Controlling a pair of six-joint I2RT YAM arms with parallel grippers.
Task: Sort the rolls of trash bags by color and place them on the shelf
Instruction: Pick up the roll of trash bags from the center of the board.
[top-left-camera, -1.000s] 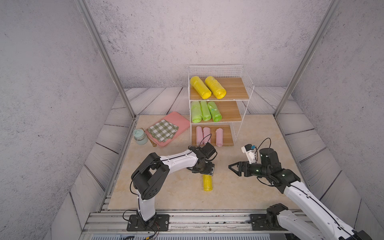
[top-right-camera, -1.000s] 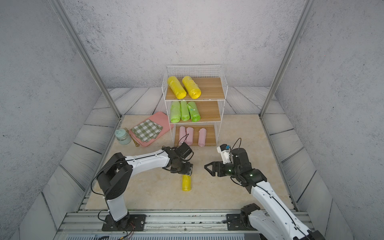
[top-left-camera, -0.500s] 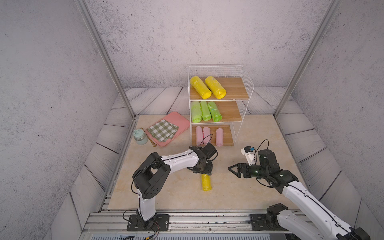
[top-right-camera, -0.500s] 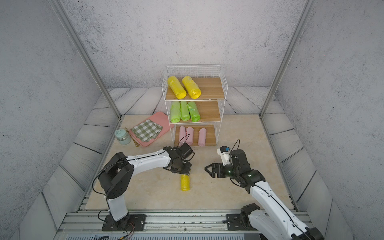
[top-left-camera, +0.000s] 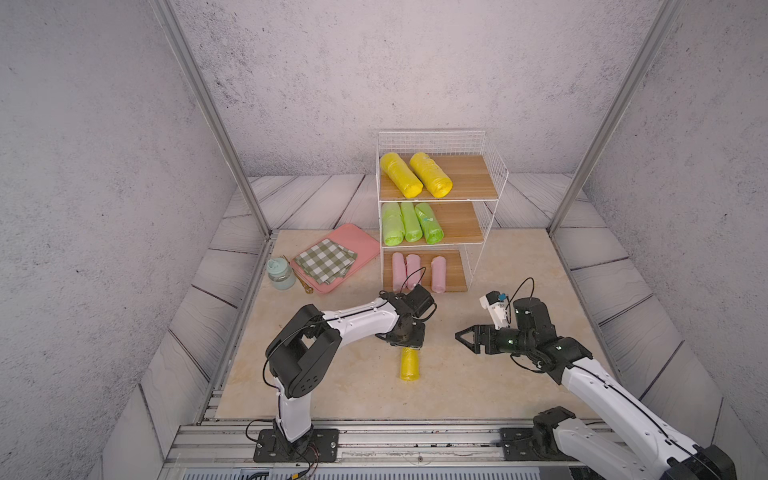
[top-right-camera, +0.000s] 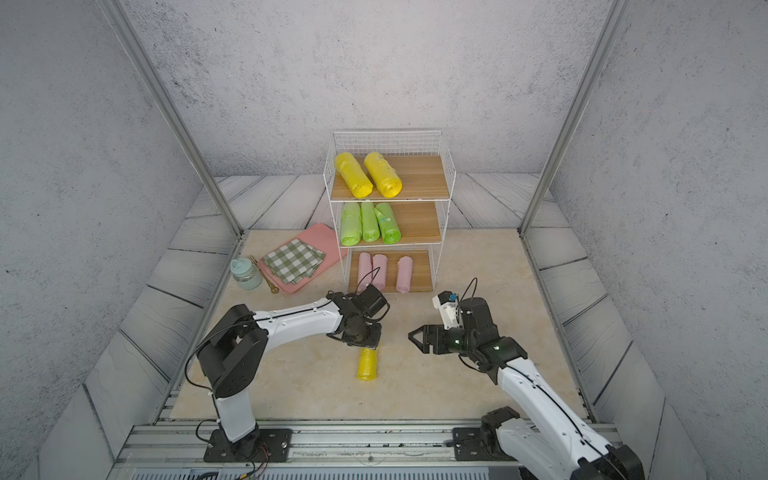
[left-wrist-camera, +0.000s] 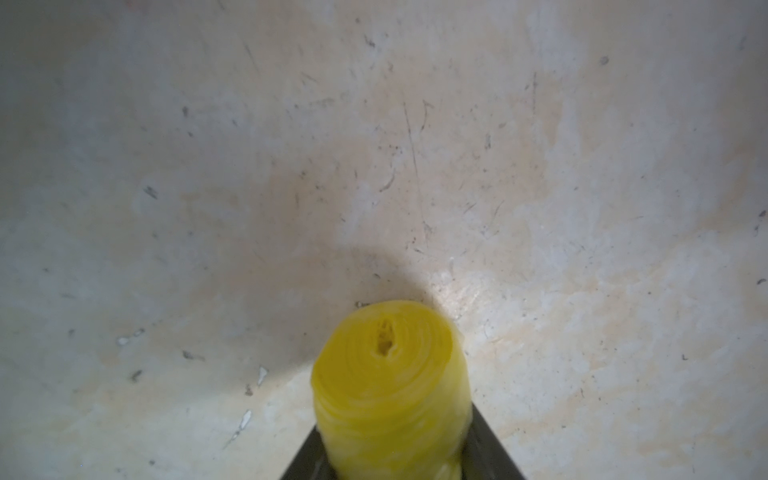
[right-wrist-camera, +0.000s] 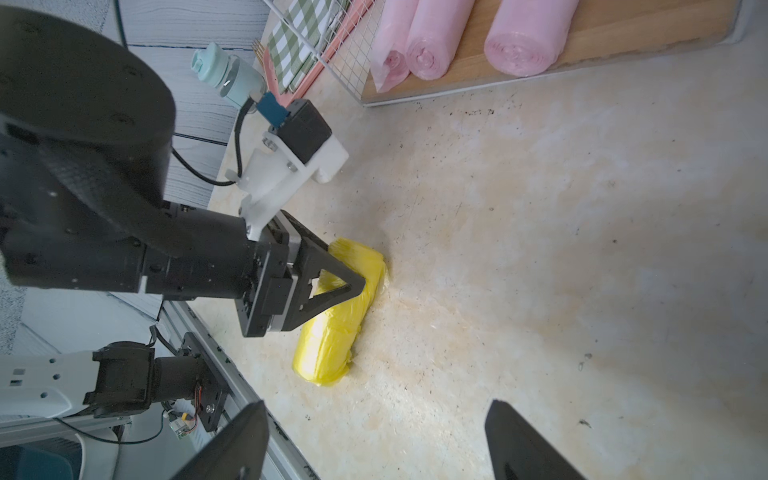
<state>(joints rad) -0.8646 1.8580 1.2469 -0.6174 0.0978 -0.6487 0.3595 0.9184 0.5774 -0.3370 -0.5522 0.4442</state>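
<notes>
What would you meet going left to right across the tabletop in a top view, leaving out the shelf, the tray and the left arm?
Mint-green lidded jar → green-white checkered cloth → loose bright yellow roll of trash bags lying on the tabletop → black right gripper, jaws open.

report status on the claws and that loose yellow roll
Left claw shut on yellow roll, roll lying on table. Right claw open, empty, apart from it. Shelf top board has room beside two yellows.
</notes>
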